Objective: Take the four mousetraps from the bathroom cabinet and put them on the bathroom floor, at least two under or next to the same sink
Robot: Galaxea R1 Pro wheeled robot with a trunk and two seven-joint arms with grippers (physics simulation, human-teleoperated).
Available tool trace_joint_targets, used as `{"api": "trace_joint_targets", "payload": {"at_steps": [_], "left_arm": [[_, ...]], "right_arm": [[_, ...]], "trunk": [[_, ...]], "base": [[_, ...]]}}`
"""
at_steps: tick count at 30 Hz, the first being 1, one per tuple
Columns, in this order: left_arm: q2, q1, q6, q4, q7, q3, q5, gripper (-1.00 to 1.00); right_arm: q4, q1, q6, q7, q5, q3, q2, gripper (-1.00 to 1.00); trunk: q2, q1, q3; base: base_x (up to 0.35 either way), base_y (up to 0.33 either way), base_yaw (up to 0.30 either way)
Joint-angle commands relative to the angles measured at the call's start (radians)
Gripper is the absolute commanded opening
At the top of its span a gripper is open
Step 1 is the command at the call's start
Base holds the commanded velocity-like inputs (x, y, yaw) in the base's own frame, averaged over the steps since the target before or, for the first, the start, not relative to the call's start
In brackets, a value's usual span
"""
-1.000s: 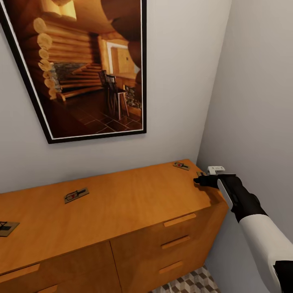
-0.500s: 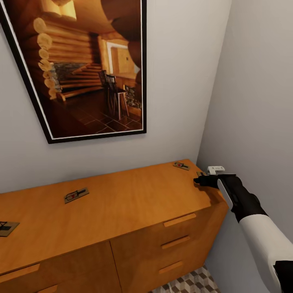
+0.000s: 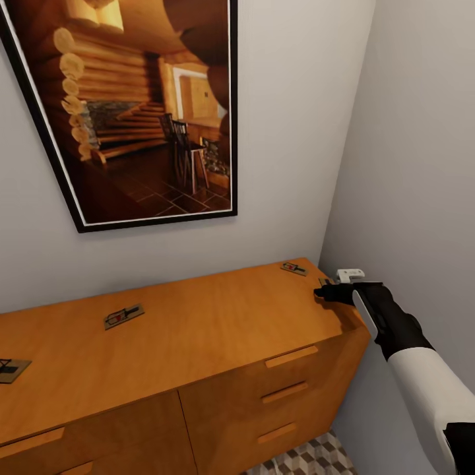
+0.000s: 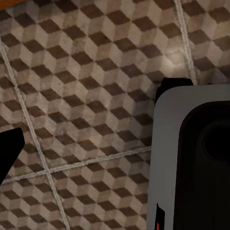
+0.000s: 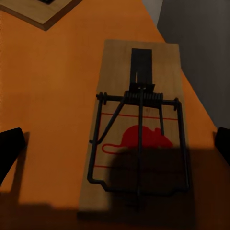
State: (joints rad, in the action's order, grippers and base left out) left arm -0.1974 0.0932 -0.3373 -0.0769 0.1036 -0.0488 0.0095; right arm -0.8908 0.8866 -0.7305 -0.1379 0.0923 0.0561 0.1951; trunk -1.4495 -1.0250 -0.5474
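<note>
1. Right wrist view: the right pincer hangs open over a mousetrap, its fingertips at either side, not touching.
2. Head view: nothing has shifted in the last second; the arm has paused at the cabinet corner, so no grasp yet.
3. Three more traps lie on top: corner, middle, far left.
4. Left wrist view: bathroom floor; whether the left pincer is open or closed, I cannot tell.
</note>
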Motion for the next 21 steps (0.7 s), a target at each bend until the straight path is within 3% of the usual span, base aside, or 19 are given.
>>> {"api": "trace_joint_targets", "payload": {"at_steps": [1,21], "left_arm": [[0.0,0.002,-0.006,-0.004,0.005,-0.005,0.001,1.0],[0.0,0.002,-0.006,-0.004,0.005,-0.005,0.001,1.0]], "right_arm": [[0.0,0.0,-0.004,0.003,0.007,0.003,0.001,1.0],[0.0,0.0,-0.004,0.003,0.005,0.003,0.001,1.0]], "trunk": [[0.0,0.0,-0.002],[0.0,0.0,-0.007]], "base": [[0.0,0.0,0.0],[0.0,0.0,0.0]]}}
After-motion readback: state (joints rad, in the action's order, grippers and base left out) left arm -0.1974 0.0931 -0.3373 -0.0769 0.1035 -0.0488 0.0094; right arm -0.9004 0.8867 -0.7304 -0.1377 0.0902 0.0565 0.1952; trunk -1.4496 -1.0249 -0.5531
